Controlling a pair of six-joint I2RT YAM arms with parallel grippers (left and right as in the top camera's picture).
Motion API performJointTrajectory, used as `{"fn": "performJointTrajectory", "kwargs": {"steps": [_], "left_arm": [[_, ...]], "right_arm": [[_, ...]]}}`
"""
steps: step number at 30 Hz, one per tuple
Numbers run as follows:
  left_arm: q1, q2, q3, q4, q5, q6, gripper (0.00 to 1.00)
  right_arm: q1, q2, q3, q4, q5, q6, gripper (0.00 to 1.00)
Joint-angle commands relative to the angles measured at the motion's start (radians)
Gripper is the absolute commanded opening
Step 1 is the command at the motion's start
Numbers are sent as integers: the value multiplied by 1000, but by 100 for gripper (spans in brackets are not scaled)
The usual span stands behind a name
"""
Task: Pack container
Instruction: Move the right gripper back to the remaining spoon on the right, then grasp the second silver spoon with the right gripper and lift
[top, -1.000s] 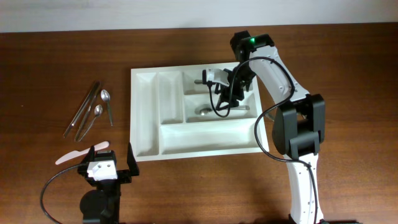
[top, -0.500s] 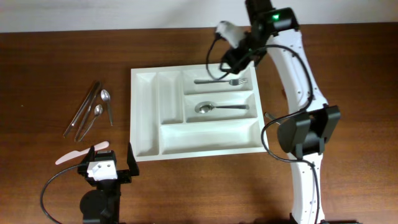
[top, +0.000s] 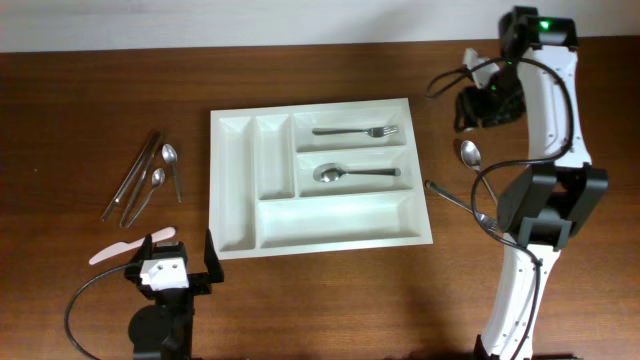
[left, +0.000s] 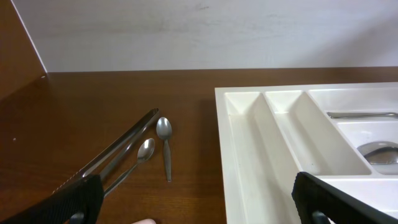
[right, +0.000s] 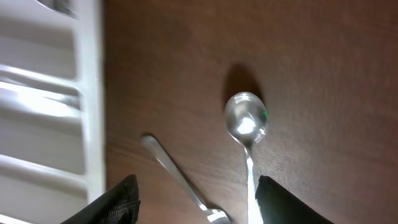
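The left claw (top: 180, 248) gapes wide, empty, at the worktop's (top: 80, 100) near edge. Mid-worktop, the white container (top: 232, 190) holds a spoon (top: 350, 174) and, farther, a fork (top: 355, 131). The right claw (top: 482, 105), parted and empty, hangs beyond; its wrist view shows a loose spoon (right: 245, 121) the left wrist view misses.

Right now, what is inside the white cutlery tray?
In the tray, a fork lies in the top long compartment, a spoon in the middle one. The bottom long compartment and both narrow ones look bare. Nothing covers it.
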Motion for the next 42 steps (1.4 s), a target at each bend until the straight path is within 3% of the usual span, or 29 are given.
{"fn": "performJointTrajectory", "kwargs": {"steps": [1,5,11,42], "left_arm": [[6,-6,-8,4,14,16,99],[6,-6,-8,4,14,16,99],[6,-6,-8,4,14,16,99],[6,-6,-8,4,14,15,99]], "right_arm": [[-14,-12,-92,8,11,-14,57],[-27,-12,-214,59,22,-7,49],[-71,-13,-350,111,-14,16,49],[-118,-10,-478,284,66,24,48]]}}
